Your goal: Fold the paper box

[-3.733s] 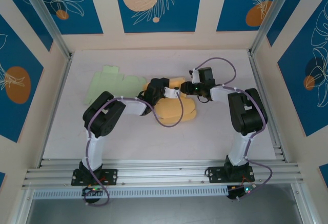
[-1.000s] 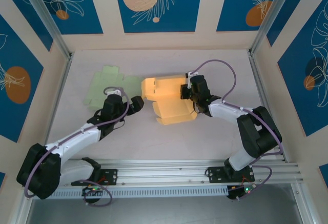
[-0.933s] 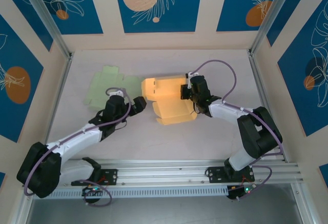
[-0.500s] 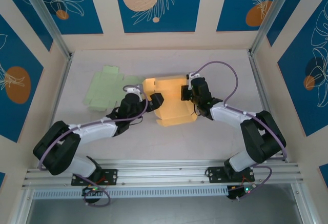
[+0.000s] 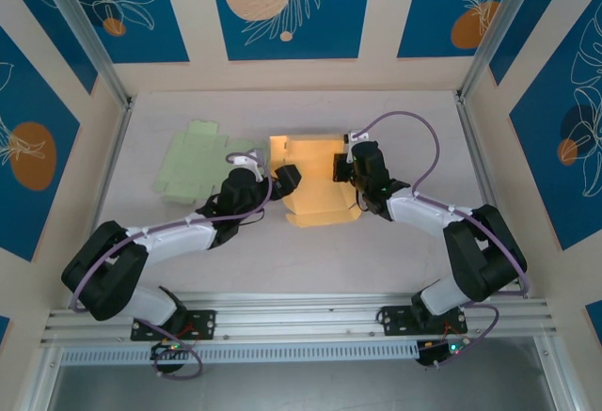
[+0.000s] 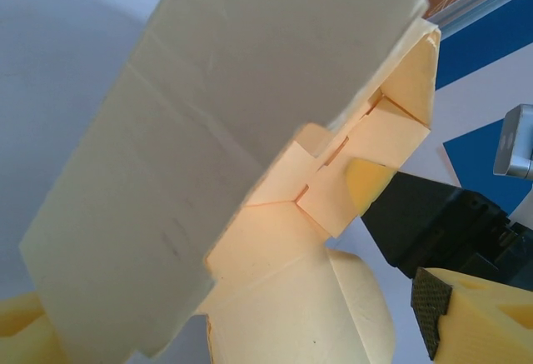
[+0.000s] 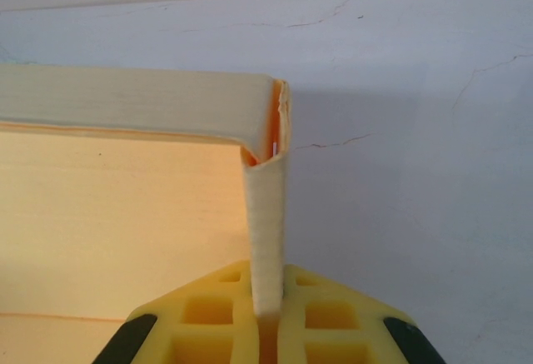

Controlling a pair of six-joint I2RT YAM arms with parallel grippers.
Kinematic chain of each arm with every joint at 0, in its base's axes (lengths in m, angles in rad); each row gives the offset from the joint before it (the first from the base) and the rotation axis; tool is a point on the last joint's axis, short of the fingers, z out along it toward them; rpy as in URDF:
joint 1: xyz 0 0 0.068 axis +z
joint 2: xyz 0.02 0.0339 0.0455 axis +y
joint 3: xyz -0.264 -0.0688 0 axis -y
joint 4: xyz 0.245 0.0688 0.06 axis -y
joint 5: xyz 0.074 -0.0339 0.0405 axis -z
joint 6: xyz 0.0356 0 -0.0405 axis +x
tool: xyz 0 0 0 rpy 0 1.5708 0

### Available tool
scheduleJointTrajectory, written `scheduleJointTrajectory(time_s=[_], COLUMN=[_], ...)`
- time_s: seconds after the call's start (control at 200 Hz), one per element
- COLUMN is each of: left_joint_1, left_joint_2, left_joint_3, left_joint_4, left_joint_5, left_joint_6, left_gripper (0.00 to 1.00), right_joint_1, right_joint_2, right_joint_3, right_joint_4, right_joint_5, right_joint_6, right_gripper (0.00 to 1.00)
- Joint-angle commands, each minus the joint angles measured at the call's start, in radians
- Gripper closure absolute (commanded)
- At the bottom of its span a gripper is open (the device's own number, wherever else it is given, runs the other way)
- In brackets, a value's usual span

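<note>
The yellow paper box stands partly folded at the table's middle, its back wall and right wall up and a rounded flap lying toward the front. My right gripper is shut on the box's right wall; in the right wrist view that thin wall runs down between the closed yellow fingers. My left gripper is at the box's left side and open. In the left wrist view the box panels sit between its widely spread fingertips, and the left gripper holds nothing.
A flat pale-green paper blank lies on the table at the back left, behind the left arm. The white table is ringed by aluminium rails and cream walls. The right gripper's black body shows at the box's right side.
The left arm has swung right from near the green blank to the box's left side, gripper wide. The right gripper has kept its hold on the right wall.
</note>
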Motion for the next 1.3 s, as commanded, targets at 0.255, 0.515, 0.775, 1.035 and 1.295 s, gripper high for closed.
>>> scheduleJointTrajectory(time_s=[0.255, 0.515, 0.775, 1.035, 1.295], left_joint_1=[-0.016, -0.017, -0.017, -0.017, -0.018], left_joint_2=[-0.118, -0.073, -0.063, -0.081, 0.028], left_joint_3=[-0.014, 0.008, -0.029, -0.046, 0.005], left_joint_4=[0.055, 0.107, 0.225, 0.203, 0.289], left_joint_5=[-0.083, -0.049, -0.085, -0.173, -0.102], left_joint_6=[-0.003, -0.027, -0.044, -0.027, -0.038], left_gripper=[0.06, 0.08, 0.23, 0.20, 0.24], right_joint_1=[0.012, 0.023, 0.051, 0.080, 0.116], right_joint_2=[0.012, 0.020, 0.049, 0.071, 0.091], right_joint_3=[-0.002, 0.007, 0.028, 0.043, 0.058], right_joint_4=[0.010, 0.000, -0.037, -0.045, -0.043], right_joint_5=[0.015, 0.018, 0.061, 0.084, 0.099], right_joint_6=[-0.002, -0.018, -0.051, -0.078, -0.120], right_gripper=[1.00, 1.00, 1.00, 1.00, 1.00])
